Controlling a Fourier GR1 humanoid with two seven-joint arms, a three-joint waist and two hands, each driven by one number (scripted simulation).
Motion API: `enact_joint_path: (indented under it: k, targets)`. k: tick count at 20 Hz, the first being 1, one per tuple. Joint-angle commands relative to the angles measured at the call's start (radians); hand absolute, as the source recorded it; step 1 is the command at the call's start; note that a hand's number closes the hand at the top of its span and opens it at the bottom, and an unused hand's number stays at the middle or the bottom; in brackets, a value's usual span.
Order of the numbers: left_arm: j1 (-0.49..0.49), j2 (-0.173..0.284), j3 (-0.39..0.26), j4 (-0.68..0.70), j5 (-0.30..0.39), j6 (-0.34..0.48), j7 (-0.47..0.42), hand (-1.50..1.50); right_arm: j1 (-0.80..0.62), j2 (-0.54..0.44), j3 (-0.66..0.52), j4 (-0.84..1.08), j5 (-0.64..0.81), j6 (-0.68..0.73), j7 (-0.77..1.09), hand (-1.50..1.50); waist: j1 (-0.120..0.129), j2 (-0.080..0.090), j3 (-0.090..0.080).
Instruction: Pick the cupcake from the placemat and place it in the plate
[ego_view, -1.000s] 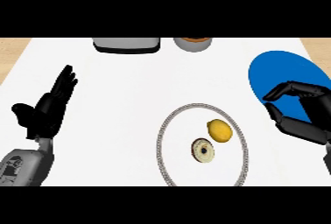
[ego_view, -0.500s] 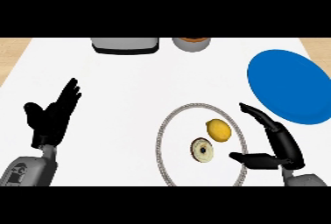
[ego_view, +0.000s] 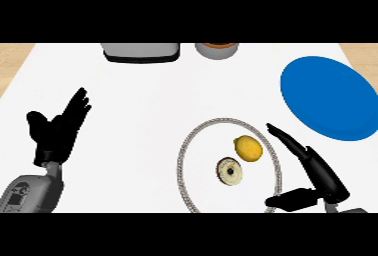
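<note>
At the reach stage of the pick, with nothing lifted yet. On the round, grey-rimmed placemat (ego_view: 182, 165), toward its lower middle, the cupcake (ego_view: 230, 172), seen from above as a pale ring with a dark centre, seemingly upright. Just beside it, up and to the right, a yellow lemon (ego_view: 248, 148), very close, touching or not too fine to tell. Over the placemat's right rim, the right hand (ego_view: 314, 167), spread wide: fingers (ego_view: 284, 136) straight and pointing up-left past the lemon, thumb (ego_view: 291, 199) stretched low toward the left, holding nothing and touching neither thing. Near the cupcake but off to its right, the gap between thumb and fingers turned toward it. Well apart, at the upper right of the white counter, the blue plate (ego_view: 325, 100), the cupcake's goal. At the view's left, the left hand (ego_view: 59, 132), open with fingers up, resting and taking no part. Along the far edge, a grey box (ego_view: 142, 51) and a small round pot (ego_view: 217, 50), both clear of the likely path. Next, by judgement: shift the right hand leftward and down to bracket the cupcake with thumb and fingers, steering clear of the lemon, close enough to the fingers' line to be nudged or caught by mistake. Then curl round the cupcake's sides, lift straight up, carry rightward and away over the mat's rim, and set down upright on the plate's blue face before opening. Height of the hand above the mat: impossible to tell from this steep view.
</note>
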Motion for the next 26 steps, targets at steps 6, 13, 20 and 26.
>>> enact_joint_path:
  k: [6, 13, 20, 26]
  targets:
    - [-0.029, -0.018, 0.021, 0.0, -0.021, -0.009, 0.024, 0.0, -0.107, 0.002, 0.078, -0.066, 0.132, 0.116, 0.315, -1.5, 0.004, 0.001, 0.0]
    - [-0.038, 0.016, 0.071, 0.002, 0.0, -0.06, 0.045, 0.0, -0.062, 0.005, 0.163, -0.066, 0.346, 0.08, 0.372, -1.5, 0.001, 0.001, 0.0]
    - [0.061, -0.064, 0.036, -0.016, -0.051, -0.043, -0.013, 0.0, -0.168, 0.1, 0.184, -0.033, 0.411, 0.201, 0.526, -1.5, 0.007, 0.0, 0.0]
    - [0.086, -0.054, 0.071, -0.058, -0.057, -0.077, -0.018, 0.0, -0.172, 0.148, 0.185, -0.009, 0.471, 0.27, 0.558, -1.5, 0.006, 0.0, 0.0]
